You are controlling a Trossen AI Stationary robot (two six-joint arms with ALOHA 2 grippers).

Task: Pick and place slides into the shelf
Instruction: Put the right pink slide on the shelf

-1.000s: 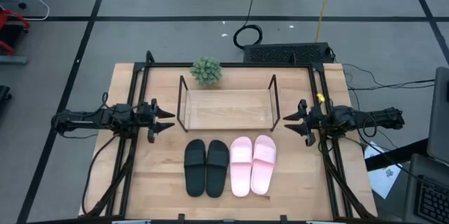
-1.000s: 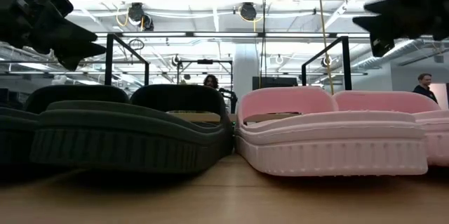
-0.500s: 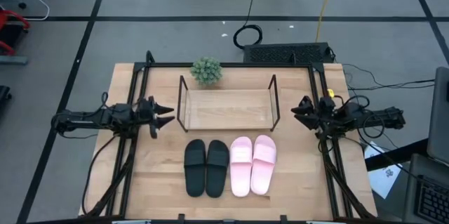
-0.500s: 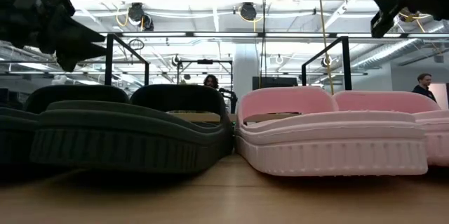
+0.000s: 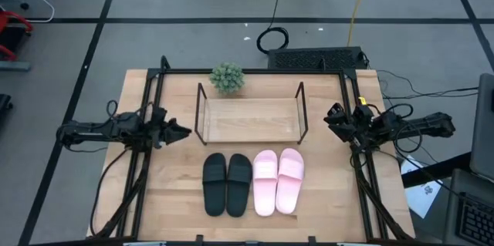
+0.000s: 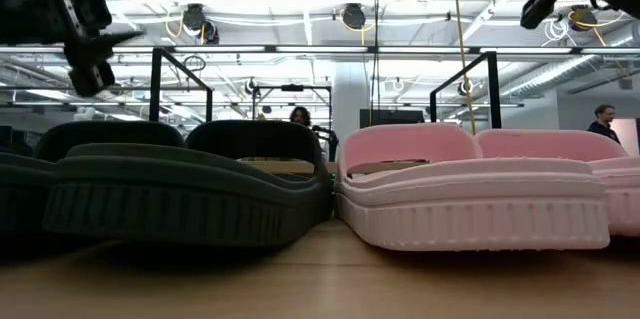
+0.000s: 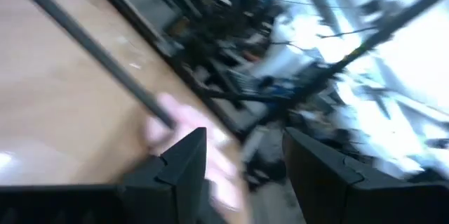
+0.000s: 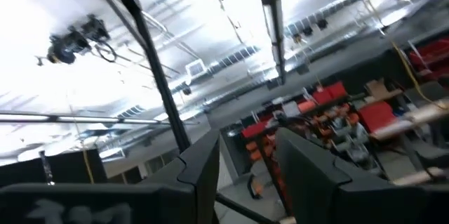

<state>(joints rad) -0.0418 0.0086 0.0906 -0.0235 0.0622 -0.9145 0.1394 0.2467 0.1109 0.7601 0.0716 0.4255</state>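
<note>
Beside shelf [image 5: 251, 119]: L gripper [image 5: 179, 131], R gripper [image 5: 332, 116] open, empty.

You have a matte black pair of slides [image 5: 227, 184] at six o'clock on the pale, light-grained wooden table [image 5: 324, 200], and just at their three o'clock a pale pink pair of slides [image 5: 278, 181]. At twelve o'clock from both pairs, your thin black rod shelf [image 5: 250, 116] shows a light wooden base board. The small plant [image 5: 227, 78] at its eleven o'clock is dusty green. Both arms and the table frame [image 5: 154, 84] are dark, near black.
</note>
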